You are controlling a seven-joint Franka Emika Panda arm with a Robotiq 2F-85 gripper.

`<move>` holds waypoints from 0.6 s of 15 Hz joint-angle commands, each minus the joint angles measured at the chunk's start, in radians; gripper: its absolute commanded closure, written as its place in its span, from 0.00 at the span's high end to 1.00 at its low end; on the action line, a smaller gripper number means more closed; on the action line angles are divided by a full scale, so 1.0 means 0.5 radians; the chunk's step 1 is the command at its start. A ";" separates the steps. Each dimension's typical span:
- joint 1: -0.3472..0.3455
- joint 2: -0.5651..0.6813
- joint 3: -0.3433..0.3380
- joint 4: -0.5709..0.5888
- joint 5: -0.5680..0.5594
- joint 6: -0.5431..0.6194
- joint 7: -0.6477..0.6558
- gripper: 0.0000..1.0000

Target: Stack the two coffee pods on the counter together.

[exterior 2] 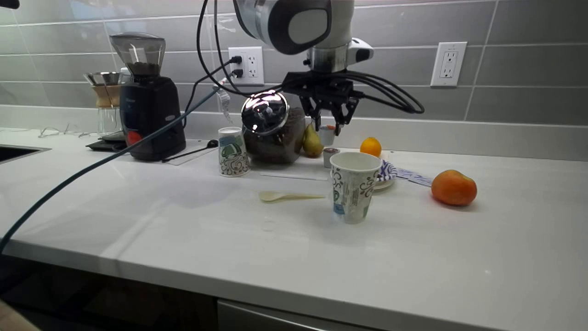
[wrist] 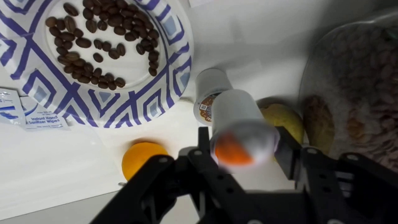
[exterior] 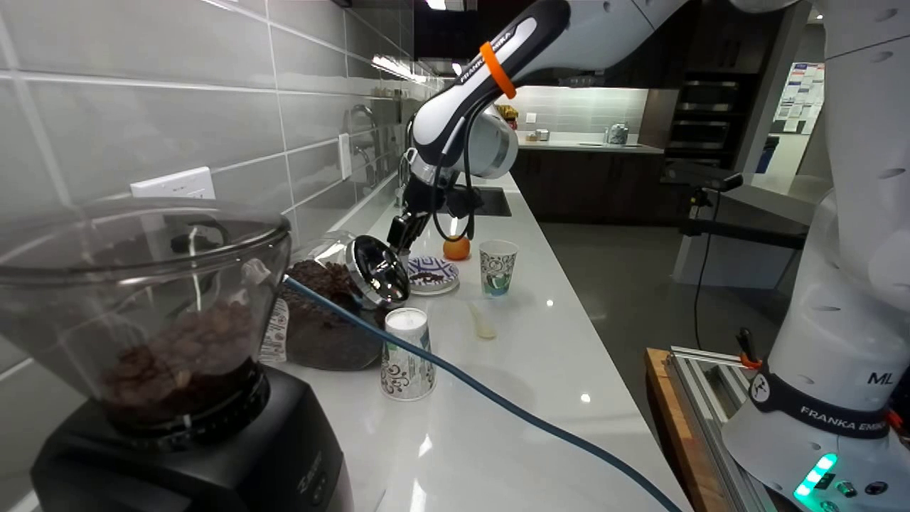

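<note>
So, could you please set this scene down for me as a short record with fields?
Place: white counter, grey tiled wall
Tool: closed on orange-topped pod, held off the counter
Brown-topped pod: on the counter, lower than the held pod
Stack: not yet finished; contact between pods unclear
Nearby: pear, patterned plate bearing coffee beans
Cups: upright cup; upside-down cup beside lidded jar
Also lying on the counter: pale spoon

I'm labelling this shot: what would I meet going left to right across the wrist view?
White wipe packets, round orange fruit, white brown-lidded coffee pod, white orange-topped coffee pod, yellow-green pear, clear jar with brown contents.
</note>
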 commanded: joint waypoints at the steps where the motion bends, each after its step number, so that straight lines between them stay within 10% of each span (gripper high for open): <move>1: 0.015 0.114 -0.025 0.139 -0.137 -0.054 0.167 0.28; 9: 0.001 0.201 -0.011 0.230 -0.245 -0.038 0.272 0.28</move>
